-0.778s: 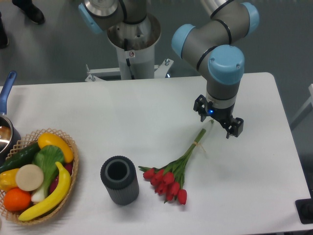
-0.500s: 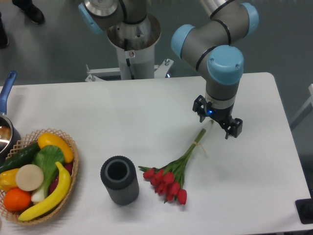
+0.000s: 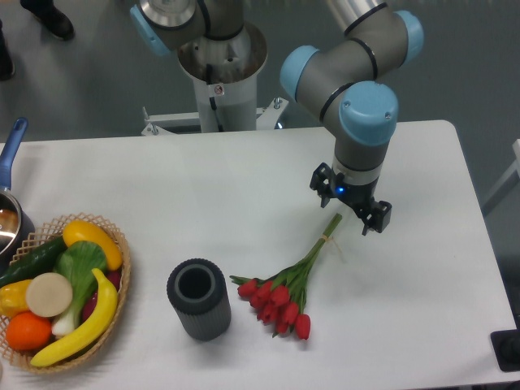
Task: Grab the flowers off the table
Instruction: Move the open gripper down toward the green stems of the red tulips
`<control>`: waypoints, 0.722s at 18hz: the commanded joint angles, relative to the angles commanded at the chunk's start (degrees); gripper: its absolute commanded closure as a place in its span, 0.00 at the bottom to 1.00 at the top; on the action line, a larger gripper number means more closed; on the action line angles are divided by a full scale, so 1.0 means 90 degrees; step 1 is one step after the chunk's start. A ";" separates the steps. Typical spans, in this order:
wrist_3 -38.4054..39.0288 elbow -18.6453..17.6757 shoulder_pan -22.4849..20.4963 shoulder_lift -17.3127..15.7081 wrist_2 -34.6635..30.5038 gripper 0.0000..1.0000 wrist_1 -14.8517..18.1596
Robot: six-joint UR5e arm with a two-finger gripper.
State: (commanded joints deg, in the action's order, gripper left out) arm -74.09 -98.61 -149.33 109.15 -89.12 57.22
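White and matte, the table (image 3: 244,175) fills most of the camera's view, with grey floor and the arm's metal pedestal (image 3: 221,73) behind its far edge.

On the table's right half lie the flowers (image 3: 286,286), flat on the surface and slanting from lower left to upper right. Their red tulip buds cluster at the lower end, packed close together and pointing toward the near edge. Thin green stems run up from the buds, drawn into a narrow bundle and tied with a pale band near the upper end, where the cut tips end just below the gripper (image 3: 348,206).

That gripper hangs from the arm's (image 3: 357,89) grey and blue wrist, pointing down over the stem tips. Its two dark fingers stand apart, one on each side, with nothing between them; they do not touch the stems.

Left of the buds, close by but apart from them, stands a dark ribbed vase (image 3: 198,298), upright with its mouth open. Further left, at the table's edge, a basket (image 3: 120,280) holds fruit and vegetables, and a pot (image 3: 10,215) with a blue handle shows beside it.
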 joint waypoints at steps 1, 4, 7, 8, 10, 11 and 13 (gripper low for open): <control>-0.0020 0.0000 0.0059 0.0146 0.0000 0.00 -0.0029; 0.0029 0.0029 0.0215 0.0430 0.0000 0.00 -0.0292; 0.0155 0.0000 0.0342 0.0606 0.0000 0.00 -0.0430; 0.0243 -0.0010 0.0352 0.0625 0.0000 0.00 -0.0430; 0.0380 -0.0010 0.0459 0.0694 0.0000 0.00 -0.0430; 0.0419 -0.0010 0.0469 0.0704 0.0000 0.00 -0.0430; 0.0498 0.0000 0.0469 0.0743 0.0000 0.00 -0.0440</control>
State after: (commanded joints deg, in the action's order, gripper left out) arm -69.61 -98.61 -145.11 115.84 -89.12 53.26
